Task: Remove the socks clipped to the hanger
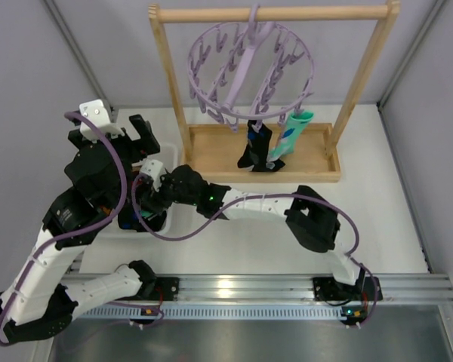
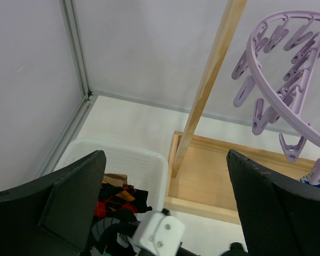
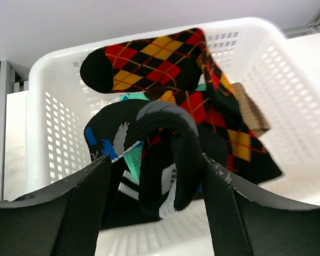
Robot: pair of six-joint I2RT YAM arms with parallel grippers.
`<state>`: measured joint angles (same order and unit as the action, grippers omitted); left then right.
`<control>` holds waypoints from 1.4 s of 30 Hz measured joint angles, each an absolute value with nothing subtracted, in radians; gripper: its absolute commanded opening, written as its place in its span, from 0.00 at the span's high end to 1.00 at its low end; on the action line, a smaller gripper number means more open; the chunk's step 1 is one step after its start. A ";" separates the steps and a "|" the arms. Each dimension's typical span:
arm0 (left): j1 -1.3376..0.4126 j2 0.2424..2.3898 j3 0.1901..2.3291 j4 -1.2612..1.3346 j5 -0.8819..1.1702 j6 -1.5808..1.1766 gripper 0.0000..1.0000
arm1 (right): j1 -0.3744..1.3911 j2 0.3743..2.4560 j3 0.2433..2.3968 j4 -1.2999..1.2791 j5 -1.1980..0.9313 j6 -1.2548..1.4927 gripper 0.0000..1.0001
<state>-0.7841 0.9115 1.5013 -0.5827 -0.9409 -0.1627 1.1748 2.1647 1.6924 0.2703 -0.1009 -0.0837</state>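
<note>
**Sock Removal: Status, Two Items Left on the Hanger**

The round lavender plastic drying hanger (image 1: 245, 68) hangs by its hook from the top bar of the light wooden frame rack (image 1: 272, 13). Most of its clips are bare. Two socks hang from clips on its near side: a black patterned sock (image 1: 257, 147) and, just beside it, a teal-and-white sock (image 1: 291, 139). Both reach down to the rack's base board.

The white perforated plastic basket (image 3: 58, 64) stands on the tabletop (image 1: 377, 211) left of the rack. It holds the red, orange and black argyle socks (image 3: 149, 61), a brown striped sock (image 3: 250, 109) and dark patterned ones.

The right hand (image 3: 157, 160) is over the basket. Its fingers are parted and released, and a black sock with a grey cuff (image 3: 170, 144) sags loose between them onto the pile.

The left hand (image 2: 165, 154) is spread wide and empty, above the basket's edge and facing the rack.

Judgement: the task is well advanced. Unclipping the last two socks is left.
</note>
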 measured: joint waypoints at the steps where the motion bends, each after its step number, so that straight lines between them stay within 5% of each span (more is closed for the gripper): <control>1: -0.784 0.912 1.497 -0.582 -0.941 -0.163 0.02 | 1.173 2.140 1.673 0.268 -0.100 -0.084 0.30; 10: -0.784 0.892 1.474 -0.582 -0.920 -0.163 0.02 | 1.079 1.759 1.455 0.270 -0.112 -0.044 0.23; 15: -0.784 0.879 1.470 -0.582 -0.874 -0.163 0.02 | 1.028 1.526 1.147 0.325 -0.106 0.030 0.22; 29: -0.783 0.726 1.248 -0.593 -0.530 -0.203 0.02 | 0.785 0.941 0.646 0.165 0.018 0.141 0.16; 42: -0.783 0.663 1.035 -0.616 -0.429 -0.234 0.02 | 0.505 1.208 0.719 0.210 -0.291 0.060 0.33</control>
